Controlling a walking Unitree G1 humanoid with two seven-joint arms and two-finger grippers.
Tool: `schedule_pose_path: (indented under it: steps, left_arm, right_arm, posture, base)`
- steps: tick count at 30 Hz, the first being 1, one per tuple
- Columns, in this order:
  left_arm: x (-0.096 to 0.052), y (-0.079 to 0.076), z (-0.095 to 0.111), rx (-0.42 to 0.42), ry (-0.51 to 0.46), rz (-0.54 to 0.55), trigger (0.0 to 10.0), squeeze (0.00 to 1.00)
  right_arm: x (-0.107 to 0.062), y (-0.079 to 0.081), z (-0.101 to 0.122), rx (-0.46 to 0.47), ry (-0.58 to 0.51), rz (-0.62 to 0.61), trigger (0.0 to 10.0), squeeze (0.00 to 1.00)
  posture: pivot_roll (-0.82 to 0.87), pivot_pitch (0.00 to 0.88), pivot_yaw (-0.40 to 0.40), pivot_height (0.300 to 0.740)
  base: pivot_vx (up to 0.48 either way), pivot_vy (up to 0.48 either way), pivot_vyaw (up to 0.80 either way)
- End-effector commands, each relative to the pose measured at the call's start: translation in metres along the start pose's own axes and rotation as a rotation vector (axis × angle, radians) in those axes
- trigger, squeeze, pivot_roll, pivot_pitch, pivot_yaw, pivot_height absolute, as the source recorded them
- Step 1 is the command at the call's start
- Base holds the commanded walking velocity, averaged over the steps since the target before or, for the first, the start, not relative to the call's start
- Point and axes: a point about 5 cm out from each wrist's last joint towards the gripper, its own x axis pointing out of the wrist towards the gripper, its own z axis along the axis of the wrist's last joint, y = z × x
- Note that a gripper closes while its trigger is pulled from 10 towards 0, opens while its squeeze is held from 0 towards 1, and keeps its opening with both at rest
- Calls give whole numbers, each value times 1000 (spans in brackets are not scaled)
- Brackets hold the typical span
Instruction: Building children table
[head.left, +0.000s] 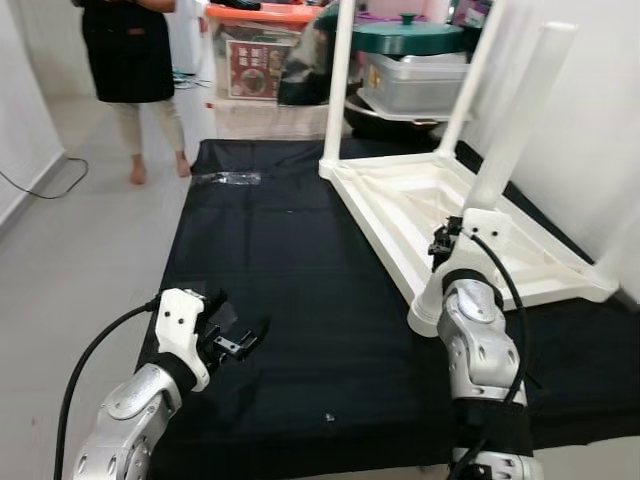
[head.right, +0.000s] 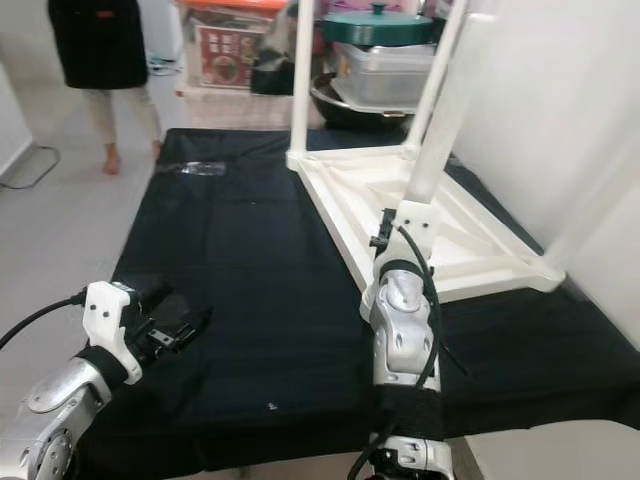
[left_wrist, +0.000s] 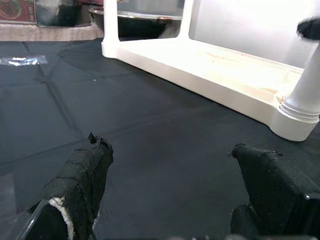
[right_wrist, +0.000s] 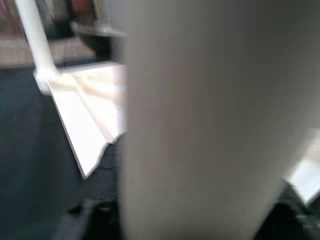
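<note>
white moulded-plastic children's tabletop, upside down on black cloth mat, smooth round white leg clamped by right gripper; left gripper fingers apart, hovering over mat.

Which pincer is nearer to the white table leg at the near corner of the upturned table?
Right. The right pincer grips that table leg; the left pincer hovers open over the black mat, well apart.
</note>
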Motion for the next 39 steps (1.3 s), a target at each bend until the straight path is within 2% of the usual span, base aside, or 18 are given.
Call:
schedule_pose_path:
  steps: [1,2,3,4,5,10,19,20,21,22,23,25,27,28,29,33,38,39]
  left_arm:
    - [0,2,-3,-3,8,8,10000,0]
    - [0,2,-3,-3,8,8,10000,0]
    - [1,2,-2,-5,9,3,10000,0]
    - [1,2,-2,-6,10,-1,10000,0]
    - [1,2,-2,-6,10,-1,10000,0]
    - [4,0,-3,-9,10,-10,10000,0]
    - [5,-1,-4,-9,9,-8,10000,0]
    - [5,-1,-4,-9,10,-7,10000,0]
    - [5,-1,-4,-9,10,-7,10000,0]
    - [4,-1,-5,-9,11,-5,10000,0]
    - [3,-1,-4,-8,10,-2,10000,0]
    - [2,-1,-4,-8,10,-1,10000,0]
    - [0,-1,-3,-8,10,0,10000,0]
    - [0,-1,-3,-8,10,0,10000,0]
    - [-1,-1,-3,-8,10,0,10000,0]
    - [-2,-1,-3,-7,11,0,10000,0]
    - [-2,0,-2,-6,12,-1,10000,0]
    - [-2,0,-2,-6,12,-3,10000,0]
  right_arm:
    - [0,0,-10,17,25,20,10000,1000]
    - [0,0,-10,17,25,20,10000,1000]
    - [0,9,-1,64,-6,119,10000,596]
    - [0,18,8,90,-35,235,10000,0]
    - [0,18,8,90,-35,235,10000,0]
    - [5,27,37,102,-168,750,10000,0]
    - [1,43,18,-4,-117,1100,10000,0]
    - [0,49,15,14,-119,1104,980,0]
    - [0,49,15,14,-119,1104,980,0]
    - [0,56,12,52,-102,1080,0,0]
    - [8,56,5,1,-102,914,0,0]
    - [11,55,2,-17,-95,859,0,0]
    - [30,31,-8,-34,-7,400,0,0]
    - [30,31,-8,-34,-7,400,0,0]
    - [35,3,-19,-2,82,55,0,0]
    - [29,-22,-31,2,147,-158,0,0]
    - [-12,-18,-31,-82,62,-144,0,0]
    - [-15,-7,-27,-99,35,-49,0,0]
  posture:
    - [49,0,-91,740]
    - [49,0,-91,740]
    - [45,0,-86,740]
    - [37,0,-80,740]
    - [37,0,-80,740]
    - [40,0,-83,740]
    - [61,0,-96,740]
    - [70,0,-102,740]
    - [70,0,-102,740]
    - [70,0,-102,740]
    - [77,0,-104,740]
    - [77,0,-104,740]
    - [75,0,-100,740]
    - [75,0,-100,740]
    - [75,0,-100,740]
    - [75,0,-100,740]
    - [59,0,-88,740]
    - [51,0,-85,740]
  base:
    - [0,0,0]
    - [0,0,0]
    - [0,0,0]
    - [0,0,0]
    - [0,0,0]
    - [0,0,0]
    - [0,0,0]
    - [0,0,0]
    - [0,0,0]
    - [0,0,0]
    - [0,0,0]
    - [0,0,0]
    - [0,0,0]
    - [0,0,0]
    - [0,0,0]
    - [0,0,0]
    - [0,0,0]
    - [0,0,0]
